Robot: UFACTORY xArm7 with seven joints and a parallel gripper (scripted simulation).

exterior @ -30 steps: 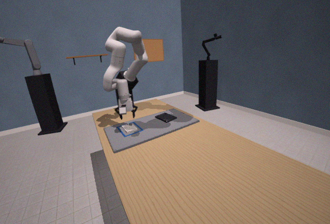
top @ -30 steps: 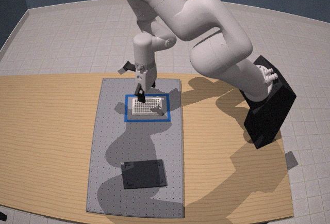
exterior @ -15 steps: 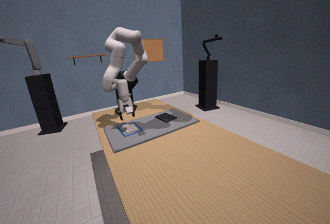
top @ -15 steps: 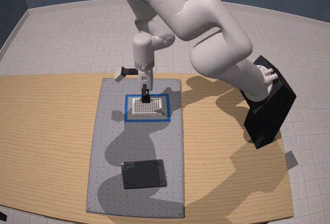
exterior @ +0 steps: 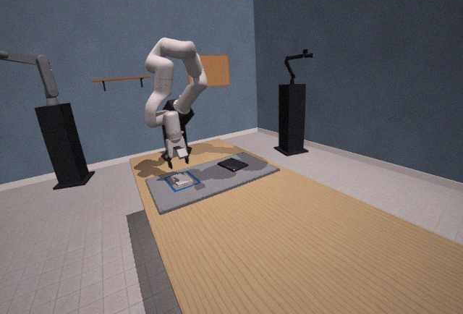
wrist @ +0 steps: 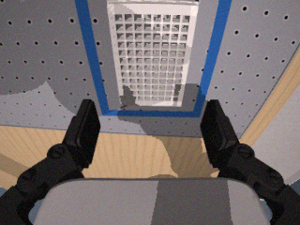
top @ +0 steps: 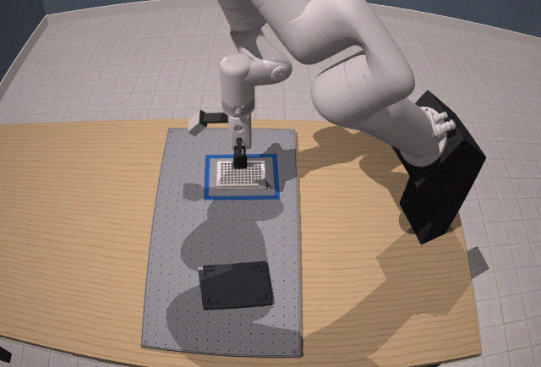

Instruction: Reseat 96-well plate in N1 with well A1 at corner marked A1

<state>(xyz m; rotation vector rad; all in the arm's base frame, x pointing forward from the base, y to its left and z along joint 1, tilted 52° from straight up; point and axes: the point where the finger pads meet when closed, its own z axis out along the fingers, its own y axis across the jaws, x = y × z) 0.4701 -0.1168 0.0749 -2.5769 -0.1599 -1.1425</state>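
Nearest in the top view, the dark nest lies bare on the grey deck, no plate in it. Farther up the deck, the plate rests flat inside the blue taped outline, well apart from the nest. Above the plate's far edge hangs the tool, fingers spread wide and holding nothing. From the wrist view the plate lies straight ahead of the tool, its long axis running away from it, so the open fingers look lined up across the plate's short width. My read: the next move is to advance over the plate's middle, then drop. Which corner is cut, I can't tell.
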